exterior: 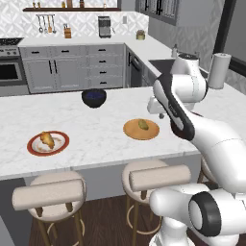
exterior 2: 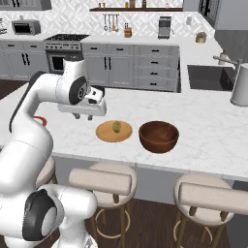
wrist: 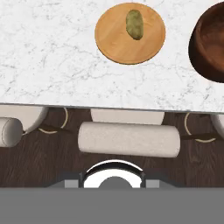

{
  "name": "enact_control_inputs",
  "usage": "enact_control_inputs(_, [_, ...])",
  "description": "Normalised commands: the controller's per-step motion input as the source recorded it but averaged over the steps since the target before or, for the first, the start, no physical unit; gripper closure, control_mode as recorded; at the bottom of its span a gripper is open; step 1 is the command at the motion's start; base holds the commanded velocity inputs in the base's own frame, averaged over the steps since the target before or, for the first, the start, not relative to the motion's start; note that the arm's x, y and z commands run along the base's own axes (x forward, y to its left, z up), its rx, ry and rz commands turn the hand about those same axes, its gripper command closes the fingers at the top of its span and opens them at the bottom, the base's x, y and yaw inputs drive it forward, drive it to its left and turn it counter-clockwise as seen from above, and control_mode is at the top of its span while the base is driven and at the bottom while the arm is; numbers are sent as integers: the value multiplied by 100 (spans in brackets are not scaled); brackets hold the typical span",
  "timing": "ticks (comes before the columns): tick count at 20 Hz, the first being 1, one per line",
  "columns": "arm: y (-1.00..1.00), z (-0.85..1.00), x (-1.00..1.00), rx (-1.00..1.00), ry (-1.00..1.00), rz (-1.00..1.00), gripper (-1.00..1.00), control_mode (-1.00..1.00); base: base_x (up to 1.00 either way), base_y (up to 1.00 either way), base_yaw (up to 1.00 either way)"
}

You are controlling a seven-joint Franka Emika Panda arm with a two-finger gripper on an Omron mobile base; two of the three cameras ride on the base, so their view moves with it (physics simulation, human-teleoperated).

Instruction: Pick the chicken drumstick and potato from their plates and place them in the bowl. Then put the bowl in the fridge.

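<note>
white marble counter [exterior: 96,129] above padded stools [exterior: 48,192].

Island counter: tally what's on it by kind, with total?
Plates: 2, red-rimmed plate and orange plate
Bowls: 2, dark blue bowl and brown bowl
Food pieces: 2, drumstick and potato
Paper towel rolls: 1, paper towel roll
Total: 7

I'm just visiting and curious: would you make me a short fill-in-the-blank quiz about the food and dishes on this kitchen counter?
1. The potato lies on the plain ____ plate.
2. The chicken drumstick lies on the white plate with a ____ rim.
3. The deep bowl holds ____.
4. Below the counter's edge stand padded ____.

Missing words: orange-tan; red; nothing; stools
</note>
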Motion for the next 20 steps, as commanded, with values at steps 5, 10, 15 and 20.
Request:
enact_control_inputs(5, [45,-8,-15,0,0,1,-100,-100,0,0,0])
enact_control_inputs(10, [100,-16,12,0,0,0,-100,-100,0,0,0])
enact_control_inputs(15, [100,-23,38,0,0,0,-100,-100,0,0,0])
enact_control_inputs(20, [100,-33,32,0,0,0,-100,-100,0,0,0])
